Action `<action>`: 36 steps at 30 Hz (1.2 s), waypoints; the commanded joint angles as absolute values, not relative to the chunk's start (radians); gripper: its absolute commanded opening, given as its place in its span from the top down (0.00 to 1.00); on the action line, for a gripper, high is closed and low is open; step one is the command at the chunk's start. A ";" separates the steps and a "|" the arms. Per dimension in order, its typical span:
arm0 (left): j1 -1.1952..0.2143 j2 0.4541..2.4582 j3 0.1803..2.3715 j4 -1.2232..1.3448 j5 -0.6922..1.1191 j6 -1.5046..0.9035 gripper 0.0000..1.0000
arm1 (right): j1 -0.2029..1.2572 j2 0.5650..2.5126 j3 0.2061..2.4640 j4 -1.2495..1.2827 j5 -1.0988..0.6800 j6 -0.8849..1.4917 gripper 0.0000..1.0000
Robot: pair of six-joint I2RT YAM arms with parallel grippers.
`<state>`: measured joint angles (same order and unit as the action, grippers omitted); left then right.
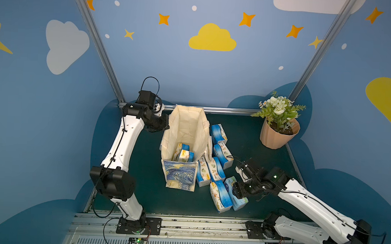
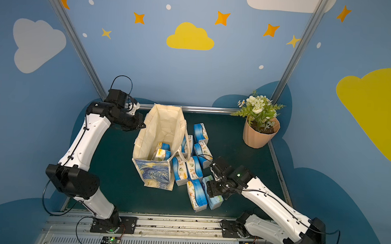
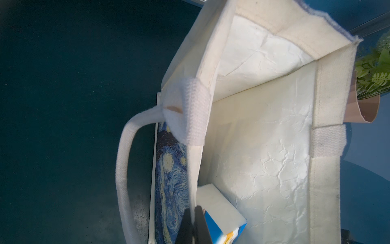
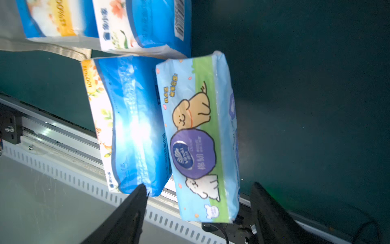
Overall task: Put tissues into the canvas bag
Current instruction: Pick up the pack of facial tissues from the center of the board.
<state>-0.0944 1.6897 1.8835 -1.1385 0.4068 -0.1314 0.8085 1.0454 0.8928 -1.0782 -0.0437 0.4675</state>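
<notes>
In both top views the canvas bag (image 1: 187, 124) is seen standing open near the middle of the table (image 1: 252, 138), its painted front turned toward 6 o'clock. Two of the tissues (image 1: 183, 154) lie on its bottom, and the other packs are strewn from the bag's 2 o'clock round to its 5 o'clock. The left gripper (image 1: 163, 126) is set at the bag's rim at 9 o'clock. The right gripper (image 1: 236, 189) is held over the pale blue-green pack (image 1: 240, 202) at the bag's 4 o'clock. A flowerpot (image 1: 277, 137) stands well apart at 2 o'clock. In the left wrist view the left gripper (image 3: 193, 224) is shown pinched together on the bag's cream rim — one pack (image 3: 221, 211) is seen deeper inside, and a handle (image 3: 123, 169) hangs outside. In the right wrist view the right gripper (image 4: 199, 187) is shown with jaws wide apart and nothing clamped, the pale blue-green pack's (image 4: 200, 137) end between them. A blue-wave pack (image 4: 135, 126) lies touching it.
</notes>
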 commanded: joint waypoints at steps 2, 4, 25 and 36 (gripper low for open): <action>-0.095 1.678 1.868 -1.123 0.413 -0.132 0.96 | 0.816 1.099 0.879 -1.038 -0.058 0.479 0.22; -0.095 1.677 1.868 -1.123 0.411 -0.132 0.96 | 0.817 1.132 0.881 -1.036 -0.042 0.488 0.21; -0.094 1.699 1.902 -1.143 0.409 -0.124 0.96 | 0.799 1.361 0.922 -1.018 0.009 0.583 0.58; -0.096 1.701 1.905 -1.141 0.417 -0.125 0.96 | 0.746 1.275 1.356 -1.210 0.250 0.499 0.66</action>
<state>-0.0937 1.6928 1.8793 -1.1355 0.4068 -0.1310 0.7586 1.3258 1.2152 -1.1591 0.1326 0.5488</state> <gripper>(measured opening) 0.047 0.344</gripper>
